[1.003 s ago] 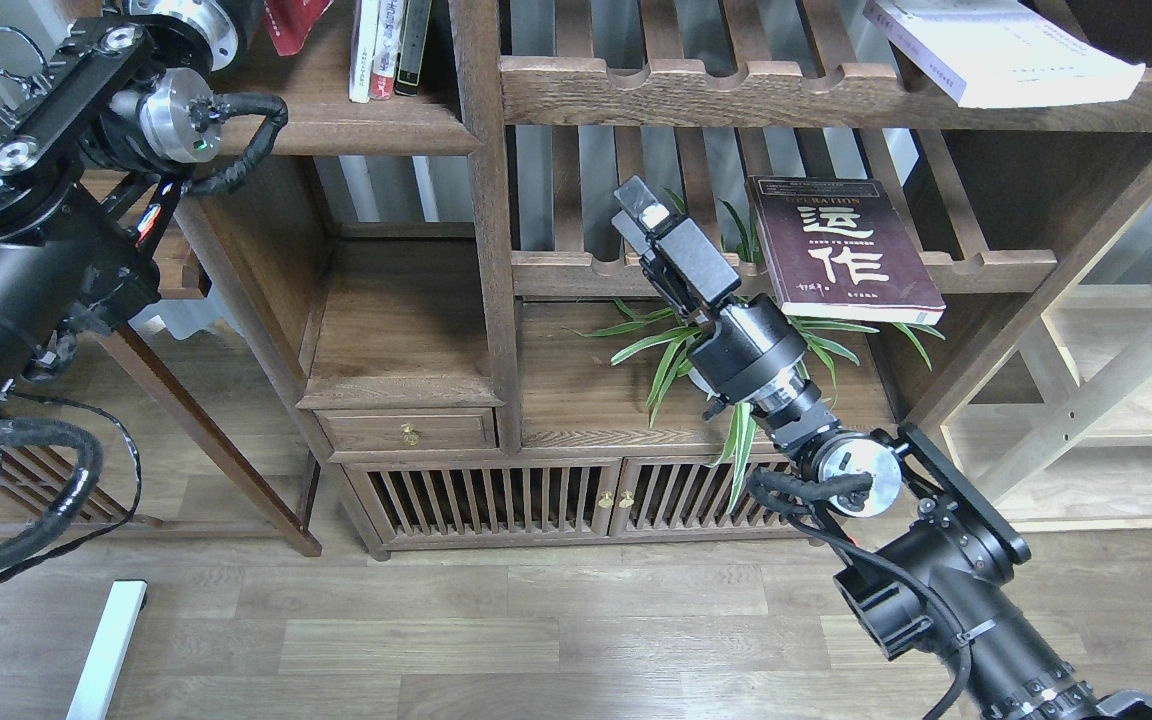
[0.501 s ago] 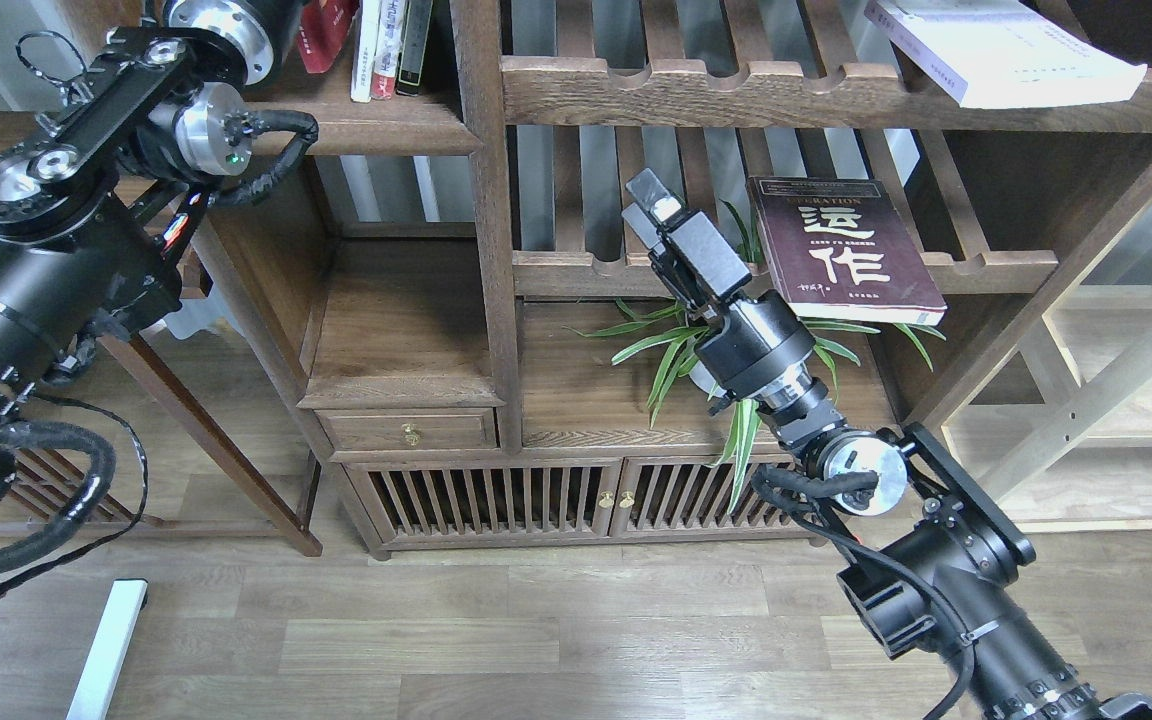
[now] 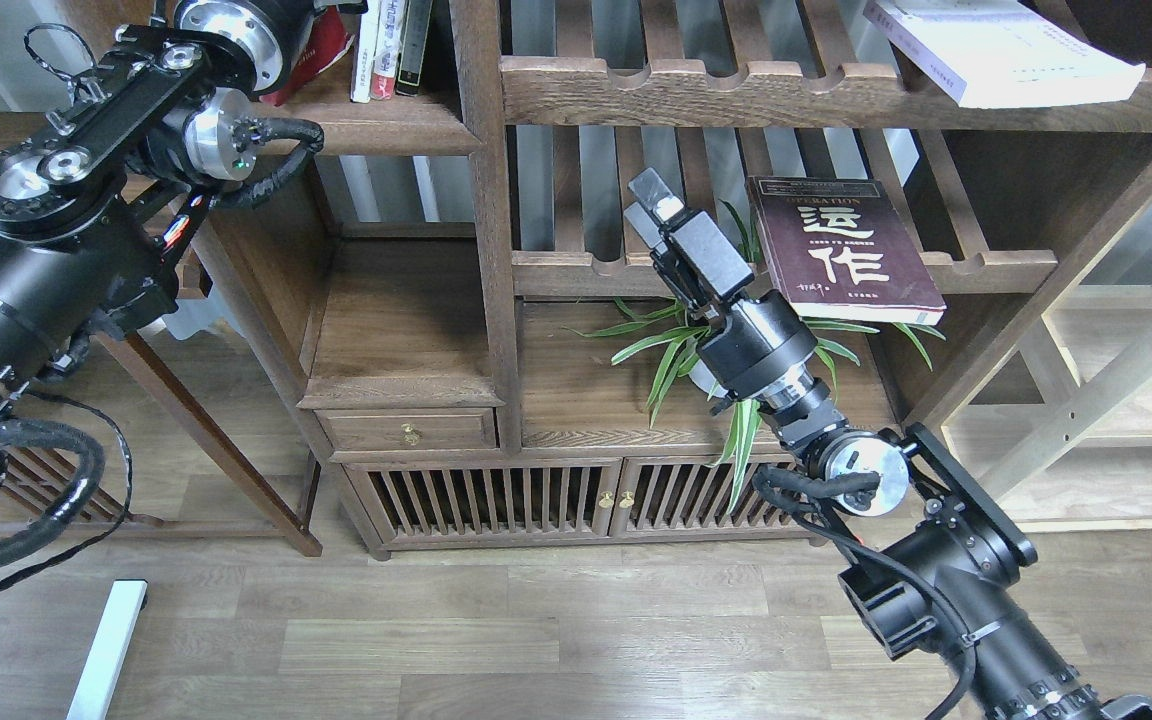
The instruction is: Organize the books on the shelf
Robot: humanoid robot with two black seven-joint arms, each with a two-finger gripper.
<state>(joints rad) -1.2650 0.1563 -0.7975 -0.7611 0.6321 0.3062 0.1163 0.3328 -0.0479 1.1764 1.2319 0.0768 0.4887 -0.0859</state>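
The left arm (image 3: 46,250) comes in from the left edge and rises to the top of the view; its wrist joint (image 3: 226,25) runs out past the top edge, so its gripper is out of sight. The right arm (image 3: 936,580) enters at the lower right corner and stretches up and to the left. Its gripper (image 3: 658,208) points up-left at the far end, seen narrow and dark, fingers not told apart; whether it is parted is unclear.

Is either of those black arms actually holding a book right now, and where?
The right gripper holds nothing. The left arm's end is out of view beside the red book, so any hold cannot be told.
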